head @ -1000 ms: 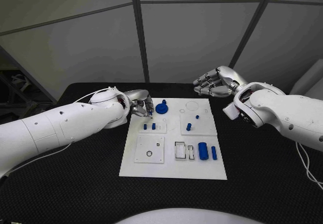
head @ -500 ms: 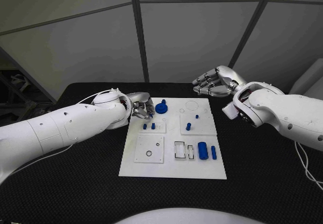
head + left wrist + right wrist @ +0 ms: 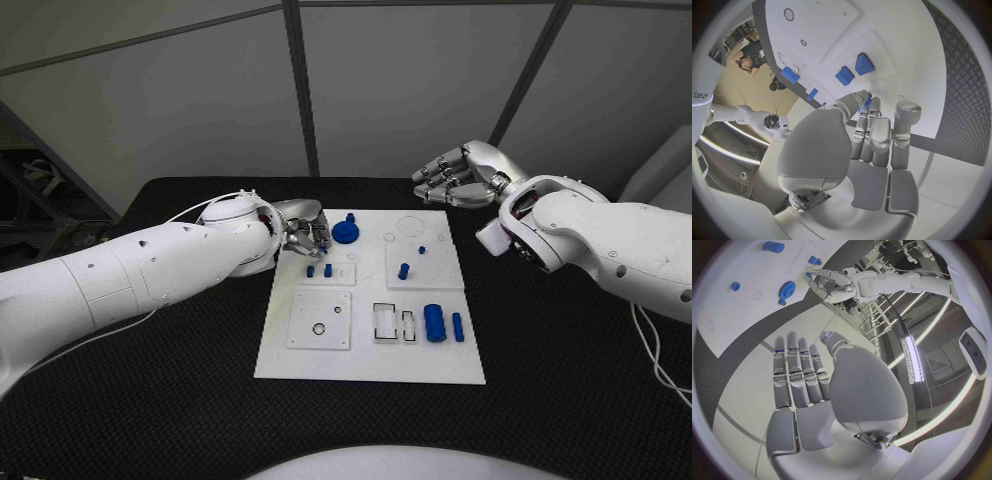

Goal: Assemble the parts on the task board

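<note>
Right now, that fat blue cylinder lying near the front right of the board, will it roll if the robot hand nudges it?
Probably. The blue cylinder lies on its side on the flat task board, so a sideways nudge could roll it. It looks rigid and smooth, likely hard plastic, perhaps slippery. The thinner blue pin beside it might stop it.

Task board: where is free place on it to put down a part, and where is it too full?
The task board is bare along its near edge, below the square plate with the ring and the slots beside the blue cylinder. Crowded: the far left corner, where the left hand sits beside the blue gear.
</note>
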You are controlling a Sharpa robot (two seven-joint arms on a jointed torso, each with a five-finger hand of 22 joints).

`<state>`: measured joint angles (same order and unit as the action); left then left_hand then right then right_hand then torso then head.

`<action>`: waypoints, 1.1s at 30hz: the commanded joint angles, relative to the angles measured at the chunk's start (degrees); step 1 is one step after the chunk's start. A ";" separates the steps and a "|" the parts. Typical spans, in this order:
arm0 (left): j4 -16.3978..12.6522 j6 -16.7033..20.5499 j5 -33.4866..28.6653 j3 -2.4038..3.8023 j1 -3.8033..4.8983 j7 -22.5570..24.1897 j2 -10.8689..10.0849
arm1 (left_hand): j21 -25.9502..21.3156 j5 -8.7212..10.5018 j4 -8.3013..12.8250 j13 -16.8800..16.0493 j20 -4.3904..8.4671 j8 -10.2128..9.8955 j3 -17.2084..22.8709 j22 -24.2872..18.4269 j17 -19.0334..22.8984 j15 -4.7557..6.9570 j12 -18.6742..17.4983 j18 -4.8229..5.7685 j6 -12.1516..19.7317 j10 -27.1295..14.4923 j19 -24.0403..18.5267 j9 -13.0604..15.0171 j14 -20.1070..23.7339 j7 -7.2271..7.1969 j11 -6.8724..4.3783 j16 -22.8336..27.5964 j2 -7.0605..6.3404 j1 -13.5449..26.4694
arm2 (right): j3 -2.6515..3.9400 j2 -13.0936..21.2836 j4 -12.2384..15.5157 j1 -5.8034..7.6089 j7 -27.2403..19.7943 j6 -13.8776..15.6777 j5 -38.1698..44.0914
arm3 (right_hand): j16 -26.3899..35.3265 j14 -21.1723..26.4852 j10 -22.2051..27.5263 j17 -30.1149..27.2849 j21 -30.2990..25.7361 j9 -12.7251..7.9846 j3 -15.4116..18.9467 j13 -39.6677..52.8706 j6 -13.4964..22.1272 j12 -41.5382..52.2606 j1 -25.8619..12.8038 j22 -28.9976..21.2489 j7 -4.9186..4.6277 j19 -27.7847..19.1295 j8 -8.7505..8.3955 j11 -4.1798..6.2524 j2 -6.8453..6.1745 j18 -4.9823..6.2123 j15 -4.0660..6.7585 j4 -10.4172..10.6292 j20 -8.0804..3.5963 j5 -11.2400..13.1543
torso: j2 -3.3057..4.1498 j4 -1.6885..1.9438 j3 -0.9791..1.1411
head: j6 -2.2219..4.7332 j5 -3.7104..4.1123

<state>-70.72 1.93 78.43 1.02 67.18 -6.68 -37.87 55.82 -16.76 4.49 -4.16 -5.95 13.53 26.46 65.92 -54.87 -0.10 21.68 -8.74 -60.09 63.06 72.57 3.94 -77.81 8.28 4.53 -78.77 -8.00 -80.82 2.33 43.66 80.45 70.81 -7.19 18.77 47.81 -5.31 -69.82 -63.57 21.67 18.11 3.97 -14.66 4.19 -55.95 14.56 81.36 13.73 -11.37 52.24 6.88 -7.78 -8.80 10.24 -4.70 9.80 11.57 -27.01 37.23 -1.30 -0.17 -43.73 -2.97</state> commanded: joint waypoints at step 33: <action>0.85 -1.08 -0.12 -0.04 0.02 -0.67 0.50 | -3.06 0.25 -0.58 0.33 -0.74 -6.26 0.95 -0.87 4.01 -0.91 -4.38 0.26 6.89 -2.68 -2.27 -0.31 1.61 -0.02 0.86 0.43 -2.35 2.97 | 0.03 0.13 -0.04 0.09 0.67 -1.05 0.74 | 0.62 0.14 0.53 -0.16 -0.52 0.00 -0.34 -0.23 0.31 -0.50 -0.16 -0.26 -0.42 0.12 -0.18 -0.06 -0.11 0.14 -0.39 -0.13 0.33 -0.44 | 0.01 0.05 0.01 | 0.06 0.29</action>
<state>-69.81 1.14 78.39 0.96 67.13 -6.90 -37.29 53.13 -16.78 3.94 -3.87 -6.67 7.60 27.02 65.14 -50.91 -0.92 17.52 -8.76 -53.63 60.71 70.61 3.64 -76.58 8.19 5.45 -78.54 -10.48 -78.34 2.33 43.76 80.39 70.81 -6.81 18.44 48.06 -4.90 -69.82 -63.56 21.57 17.86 3.97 -14.66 4.04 -55.75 14.32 81.36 13.55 -11.57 52.24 6.88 -7.79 -8.80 10.24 -4.70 9.80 11.57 -27.26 37.21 -1.26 -0.16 -43.66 -2.65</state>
